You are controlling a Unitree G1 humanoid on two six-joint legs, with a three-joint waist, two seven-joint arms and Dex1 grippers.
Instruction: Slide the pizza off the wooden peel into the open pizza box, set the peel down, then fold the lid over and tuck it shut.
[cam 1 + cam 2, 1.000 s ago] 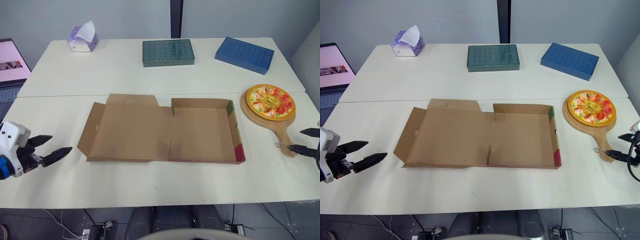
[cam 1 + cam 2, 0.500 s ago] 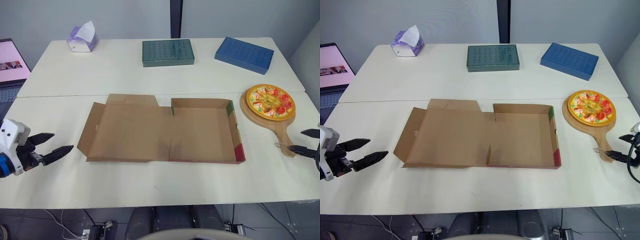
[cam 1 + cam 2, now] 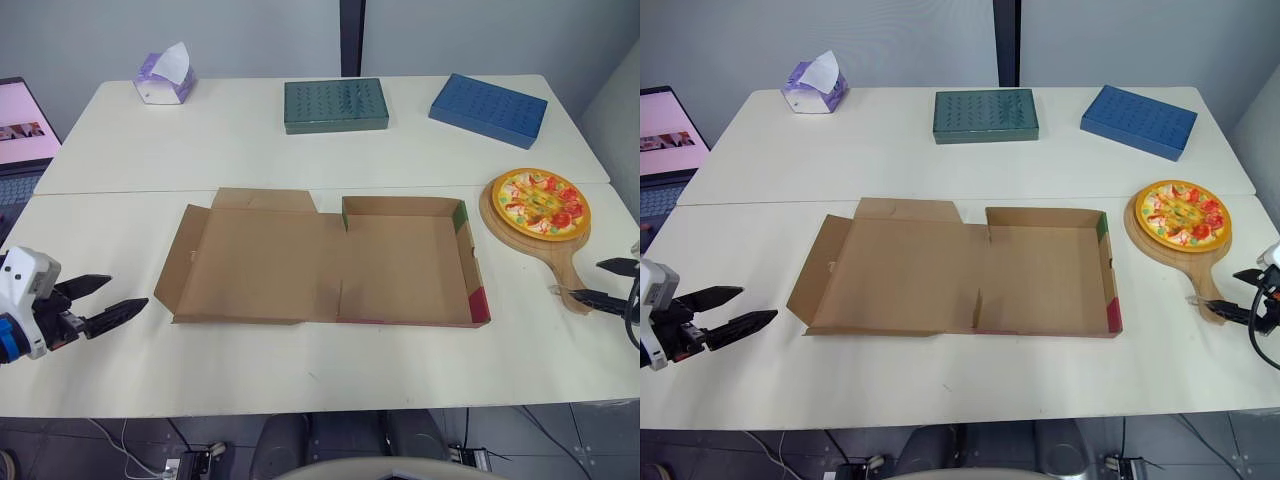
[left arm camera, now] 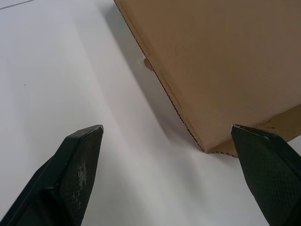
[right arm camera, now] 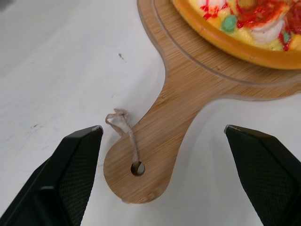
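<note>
The pizza (image 3: pixel 541 203) lies on the round wooden peel (image 3: pixel 558 262) at the table's right side, handle pointing toward the front edge. A brown pizza box (image 3: pixel 404 262) lies open in the middle, its lid (image 3: pixel 255 264) flat to the left. My right gripper (image 3: pixel 606 282) is open at the right edge, just short of the peel handle (image 5: pixel 155 150), which lies between its fingers (image 5: pixel 70 174) in the right wrist view. My left gripper (image 3: pixel 102 301) is open near the front left, a short way off the lid's corner (image 4: pixel 207 149).
At the back of the table stand a green box (image 3: pixel 336 105), a blue box (image 3: pixel 489 109) and a purple tissue box (image 3: pixel 165 78). A laptop (image 3: pixel 22 140) sits beyond the left edge. A string loop (image 5: pixel 123 126) hangs from the peel handle.
My left gripper has drifted slightly toward the front; the right gripper has crept a little nearer the peel handle. Nothing else has moved.
</note>
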